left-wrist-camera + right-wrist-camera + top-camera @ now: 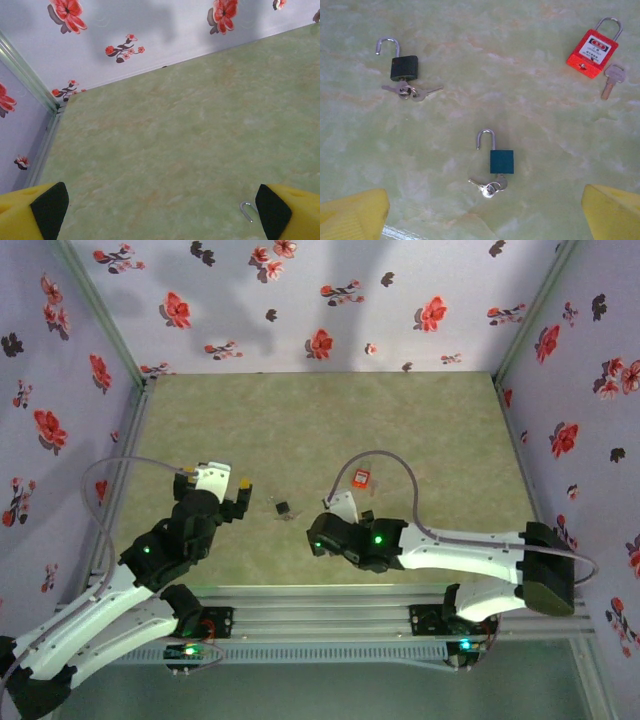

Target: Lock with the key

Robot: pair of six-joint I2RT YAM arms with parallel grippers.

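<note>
With the left claw (pixel 160 212) and right claw (pixel 482 216) spread wide and empty, the teal lock (pixel 501 161) should be steadied before its keys (pixel 489 187) are turned.

Light even and diffuse, from above. Soft grey shadows fall across the floral back wall (pixel 300 310). Top view soft, small things poorly resolved. Right wrist view sharp mid-frame; yellow fingertips (pixel 355 215) at the lower corners blurred. Green mat (pixel 520 100) shows a mild sheen.
</note>
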